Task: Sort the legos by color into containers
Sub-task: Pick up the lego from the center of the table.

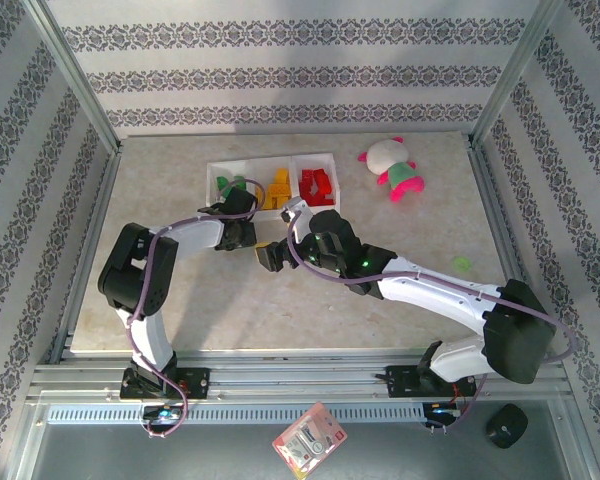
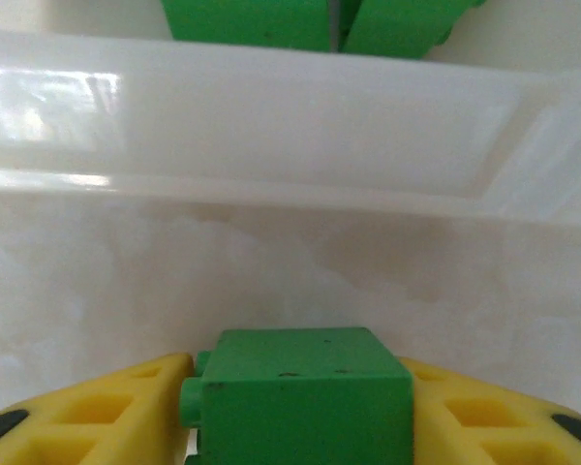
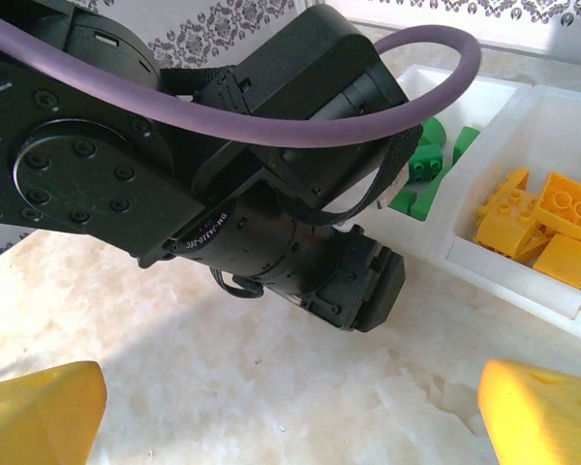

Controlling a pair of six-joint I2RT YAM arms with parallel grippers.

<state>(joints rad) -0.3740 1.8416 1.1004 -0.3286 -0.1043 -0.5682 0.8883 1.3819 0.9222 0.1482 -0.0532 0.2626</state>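
A green lego [image 2: 305, 392] sits between the yellow fingers of my left gripper [image 2: 305, 421], which is shut on it, studs against the left finger. That gripper [image 1: 238, 210] hovers just in front of the white three-compartment containers tray [image 1: 270, 159], whose near wall [image 2: 271, 126] fills the view ahead. The tray holds green legos [image 1: 230, 186] on the left, yellow legos [image 1: 277, 189] in the middle and red legos [image 1: 317, 183] on the right. My right gripper [image 1: 271, 257] stands open over bare table, nothing between its fingertips [image 3: 39, 412].
One small pale-green spot shows on the table at the right. A pink, white and green plush toy [image 1: 392, 168] rests to the right of the tray. The left arm's black wrist [image 3: 223, 145] stands close in front of my right gripper.
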